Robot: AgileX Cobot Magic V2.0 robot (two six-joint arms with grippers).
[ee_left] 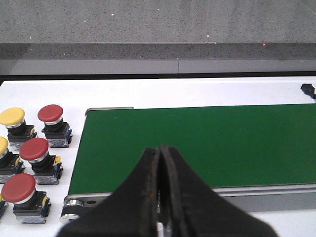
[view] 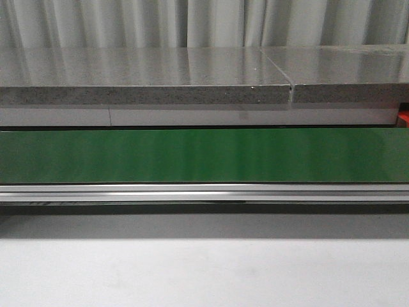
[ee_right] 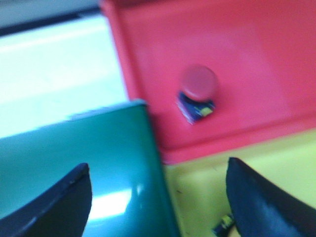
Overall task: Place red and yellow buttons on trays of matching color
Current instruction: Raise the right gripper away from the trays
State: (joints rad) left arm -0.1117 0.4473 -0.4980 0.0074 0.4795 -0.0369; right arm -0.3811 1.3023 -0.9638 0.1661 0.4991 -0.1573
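Both grippers hung empty: the left gripper [ee_left: 160, 197] had its jaws pressed together over the near edge of the green belt [ee_left: 197, 143], while the right gripper [ee_right: 158, 197] gaped wide above the belt's corner. One red button [ee_right: 197, 91] sat inside the red tray [ee_right: 237, 54], which bordered the yellow tray [ee_right: 207, 187]. Three red buttons [ee_left: 34, 150] and two yellow buttons [ee_left: 12, 117] stood just beside the belt's end, the belt surface bare.

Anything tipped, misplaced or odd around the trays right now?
Nothing clearly wrong: the red button sits in the red tray. Something small lies in the yellow tray at the frame edge, too blurred to identify.
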